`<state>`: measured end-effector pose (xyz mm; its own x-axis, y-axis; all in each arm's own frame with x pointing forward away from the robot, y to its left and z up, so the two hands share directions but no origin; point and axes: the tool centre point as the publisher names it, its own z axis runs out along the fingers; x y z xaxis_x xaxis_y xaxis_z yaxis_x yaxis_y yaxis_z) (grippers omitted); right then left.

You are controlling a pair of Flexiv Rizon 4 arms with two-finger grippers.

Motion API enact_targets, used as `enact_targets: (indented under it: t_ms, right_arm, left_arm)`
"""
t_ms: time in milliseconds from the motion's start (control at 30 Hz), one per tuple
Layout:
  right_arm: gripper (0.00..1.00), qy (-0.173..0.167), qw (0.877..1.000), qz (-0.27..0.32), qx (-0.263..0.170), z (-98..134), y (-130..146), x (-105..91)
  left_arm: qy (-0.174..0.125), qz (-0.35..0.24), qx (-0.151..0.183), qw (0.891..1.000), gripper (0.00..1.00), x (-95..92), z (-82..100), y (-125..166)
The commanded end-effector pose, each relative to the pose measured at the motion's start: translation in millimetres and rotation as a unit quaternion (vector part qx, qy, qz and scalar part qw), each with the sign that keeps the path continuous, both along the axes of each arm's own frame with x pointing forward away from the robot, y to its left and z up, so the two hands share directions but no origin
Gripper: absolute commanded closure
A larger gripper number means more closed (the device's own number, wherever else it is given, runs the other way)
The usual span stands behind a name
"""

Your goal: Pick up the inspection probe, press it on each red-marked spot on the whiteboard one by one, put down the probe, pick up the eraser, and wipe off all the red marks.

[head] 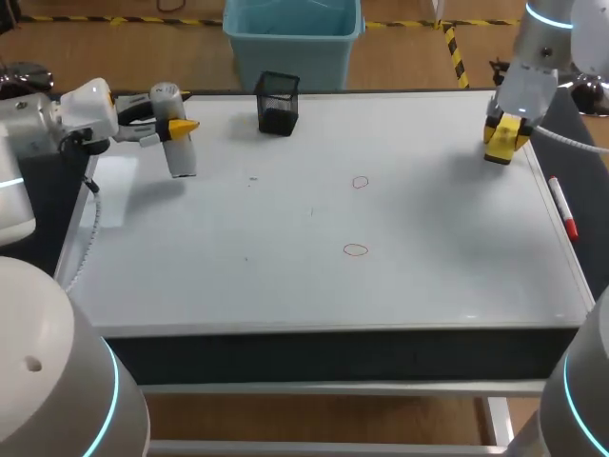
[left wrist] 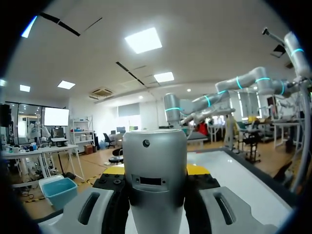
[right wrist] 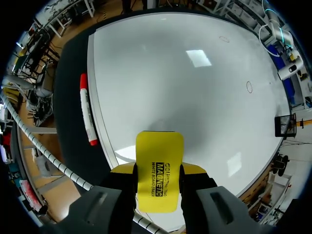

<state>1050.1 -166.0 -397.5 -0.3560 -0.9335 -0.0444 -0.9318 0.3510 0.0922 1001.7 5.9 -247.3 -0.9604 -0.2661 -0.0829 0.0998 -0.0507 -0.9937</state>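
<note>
My left gripper [head: 177, 128] is over the whiteboard's far left corner, shut on the grey-white inspection probe [head: 179, 152], which hangs tip-down well above the board. In the left wrist view the probe [left wrist: 155, 185] stands between the yellow-tipped fingers. At the board's far right edge, my right gripper [head: 505, 131] is shut on the yellow eraser [head: 502, 143]. The right wrist view has the eraser [right wrist: 159, 170] clamped between both fingers, above the board's edge. Two red circles are drawn mid-board, one farther [head: 360, 182] and one nearer [head: 355, 250]; the red circles [right wrist: 249, 87] lie well to the left of the eraser.
A black mesh pen holder [head: 278, 103] stands at the whiteboard's [head: 285, 276] far edge, between the arms. A red-capped marker [head: 561, 207] lies on the dark strip along the right edge, and the marker [right wrist: 87, 109] lies beside the eraser.
</note>
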Motion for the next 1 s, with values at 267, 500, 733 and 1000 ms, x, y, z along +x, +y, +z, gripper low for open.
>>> enact_targets:
  t_ms: [267, 500, 733, 1000]
  right_arm:
    - [1.0, 0.001, 1.0, 0.001, -0.001, 1, -1, 1.1]
    - [1.0, 0.001, 1.0, 0.001, -0.001, 1, -1, 1.1]
    - [1.0, -0.023, 0.999, 0.042, -0.006, 10, 46, -15.7]
    - [1.0, -0.022, 0.993, 0.113, 0.005, 17, 118, -42.3]
  left_arm:
    - [-0.001, -0.002, -0.001, 1.0, 1.0, -1.7, 0.8, 6]
    - [-0.001, -0.002, -0.001, 1.0, 1.0, -1.7, 0.8, 6]
    - [-0.001, -0.002, -0.001, 1.0, 1.0, -1.7, 0.8, 6]
    - [-0.001, -0.002, -0.001, 1.0, 1.0, -1.7, 0.8, 6]
